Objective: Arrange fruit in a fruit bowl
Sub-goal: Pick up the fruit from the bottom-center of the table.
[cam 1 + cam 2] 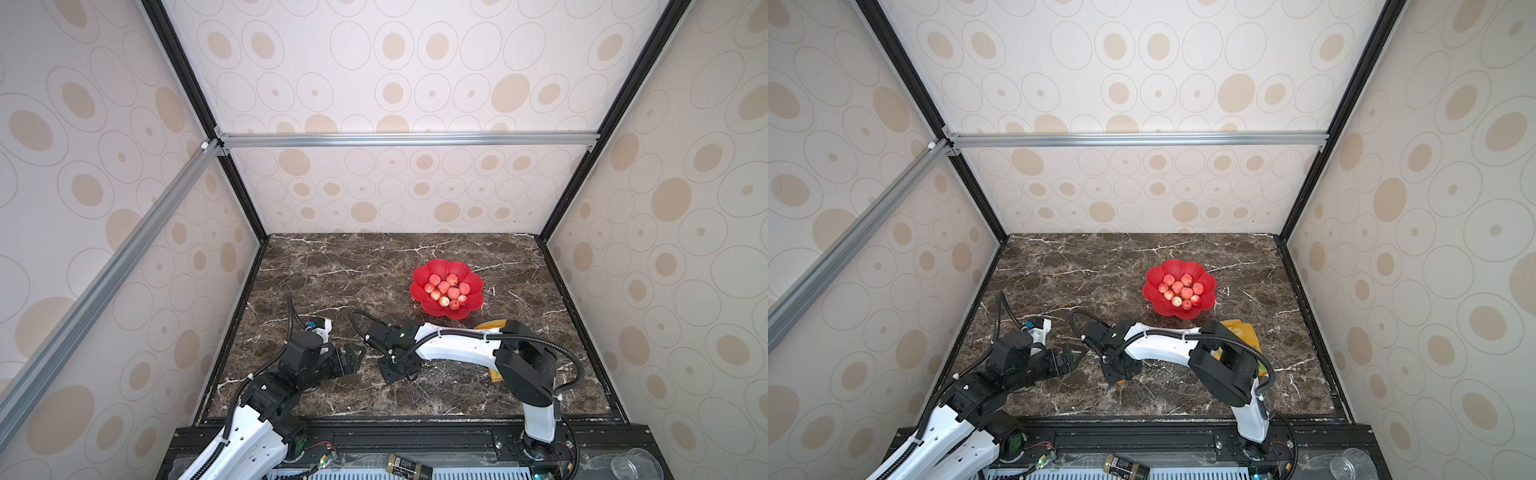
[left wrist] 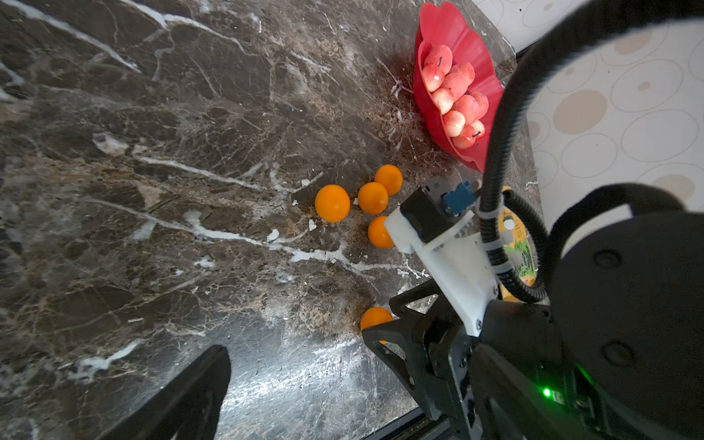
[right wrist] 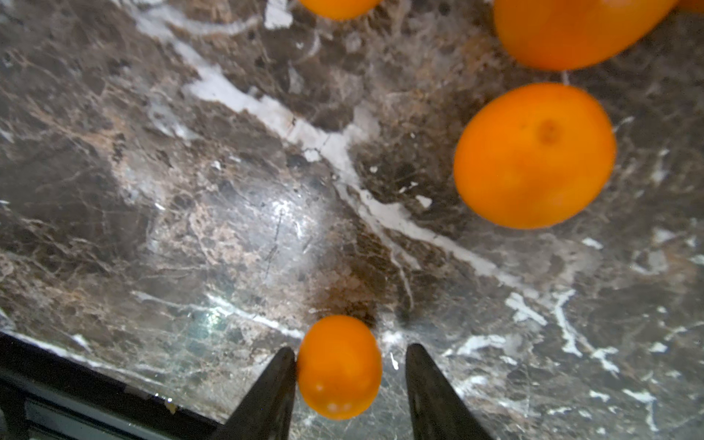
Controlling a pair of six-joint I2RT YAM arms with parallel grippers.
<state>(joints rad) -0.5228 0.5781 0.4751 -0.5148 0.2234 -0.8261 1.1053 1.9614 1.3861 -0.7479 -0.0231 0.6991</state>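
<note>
Bowl (image 1: 423,276) is sitting right of centre on the table (image 1: 332,266), holding pink fruit (image 1: 444,286). Right gripper (image 3: 350,348) is straddling an orange (image 3: 339,375) near centre, unclenched: one finger touching, the other apart. Left gripper (image 1: 353,359) is hanging spread wide, empty; four oranges (image 2: 372,198) are lying loose towards the bowl

We see the bowl (image 1: 419,277) on the tabletop (image 1: 332,266), right of centre, peaches (image 1: 448,291) in it; tangerines (image 2: 332,203) lie before it, the bag (image 1: 1237,328) toward the right edge
</note>
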